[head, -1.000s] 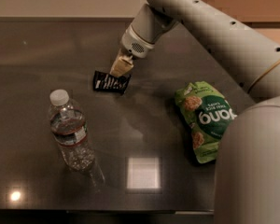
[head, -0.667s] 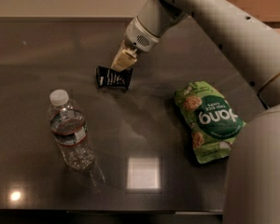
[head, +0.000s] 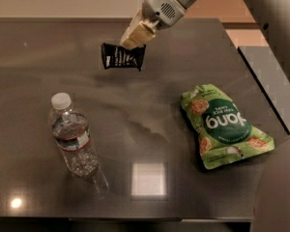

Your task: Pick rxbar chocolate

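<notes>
The rxbar chocolate (head: 123, 56) is a small flat black wrapper with white lettering. It hangs in the air above the dark table (head: 150, 105), towards the back middle. My gripper (head: 133, 38) is shut on the bar's top edge, and its cream fingers (head: 138, 33) pinch the wrapper from above. The white arm reaches in from the upper right.
A clear water bottle (head: 73, 137) with a white cap stands at the front left. A green snack pouch (head: 222, 125) lies flat at the right. The table's right edge is beside a grey surface (head: 275, 81). My own body fills the lower right corner.
The gripper has risen with the bar in it. The bar was lying on the table with the gripper on it, and now it hangs clear above the surface.
</notes>
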### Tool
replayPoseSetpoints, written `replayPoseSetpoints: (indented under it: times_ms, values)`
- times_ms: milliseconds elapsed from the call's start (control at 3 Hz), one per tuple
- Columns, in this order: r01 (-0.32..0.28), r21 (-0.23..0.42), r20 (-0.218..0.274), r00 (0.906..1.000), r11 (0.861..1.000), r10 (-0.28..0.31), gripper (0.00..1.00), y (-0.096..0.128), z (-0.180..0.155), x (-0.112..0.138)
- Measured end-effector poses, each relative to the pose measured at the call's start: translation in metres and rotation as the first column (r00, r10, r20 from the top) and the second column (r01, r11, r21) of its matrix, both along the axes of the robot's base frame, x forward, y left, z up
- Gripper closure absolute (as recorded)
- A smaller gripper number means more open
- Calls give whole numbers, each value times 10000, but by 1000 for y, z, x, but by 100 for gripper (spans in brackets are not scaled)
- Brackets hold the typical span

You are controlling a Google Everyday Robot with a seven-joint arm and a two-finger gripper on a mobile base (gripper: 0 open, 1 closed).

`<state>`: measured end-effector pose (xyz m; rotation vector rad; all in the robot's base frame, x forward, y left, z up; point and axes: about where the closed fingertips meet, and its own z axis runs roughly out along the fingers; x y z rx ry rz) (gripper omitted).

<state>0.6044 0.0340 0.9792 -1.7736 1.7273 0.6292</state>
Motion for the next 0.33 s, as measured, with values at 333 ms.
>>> replayPoseSetpoints:
  times_ms: [333]
  values:
    - [0,1,0,10000,10000,0,100,0,0,0]
